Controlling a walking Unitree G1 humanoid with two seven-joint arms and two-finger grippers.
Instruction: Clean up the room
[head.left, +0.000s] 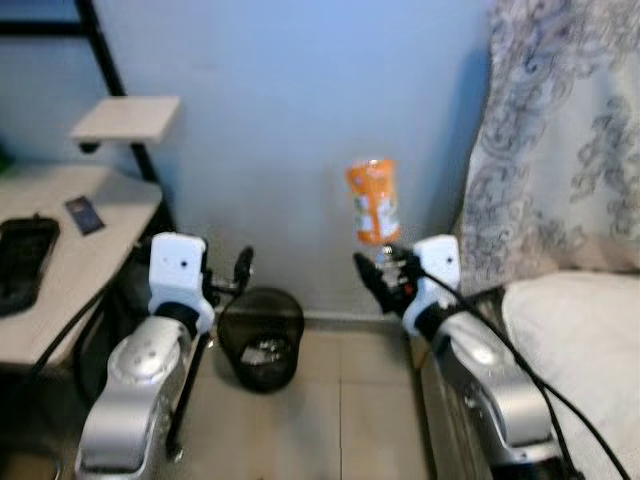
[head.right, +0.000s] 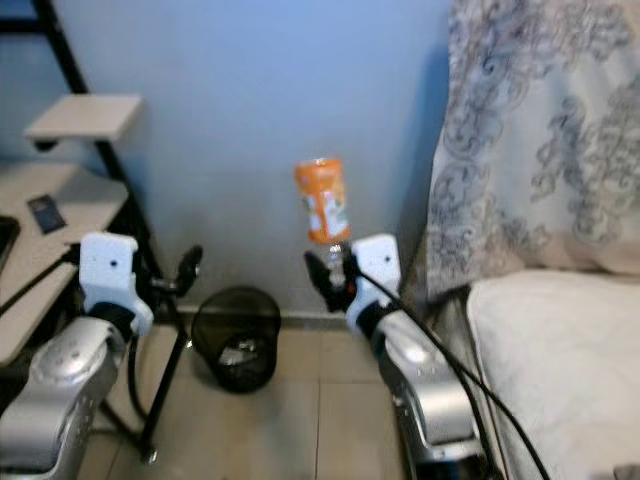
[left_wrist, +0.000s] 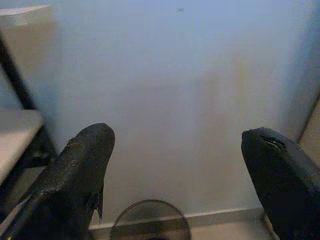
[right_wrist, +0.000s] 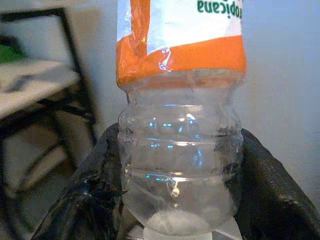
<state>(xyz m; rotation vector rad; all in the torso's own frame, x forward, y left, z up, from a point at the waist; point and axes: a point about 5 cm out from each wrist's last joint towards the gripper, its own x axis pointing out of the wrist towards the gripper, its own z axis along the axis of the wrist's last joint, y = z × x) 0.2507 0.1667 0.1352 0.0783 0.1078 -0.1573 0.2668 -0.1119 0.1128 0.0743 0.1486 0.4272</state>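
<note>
Left of the black mesh wastebasket, the left gripper hangs with its fingers spread wide, holding nothing. Up and right of the wastebasket, the right gripper clamps the neck end of a clear plastic bottle, upside down, apparently empty, with an orange-and-white label, against the blue wall.

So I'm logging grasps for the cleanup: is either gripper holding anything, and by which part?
The right gripper holds a clear plastic bottle with an orange label, upside down, clamped near its neck end. The left gripper is open, holding nothing.
</note>
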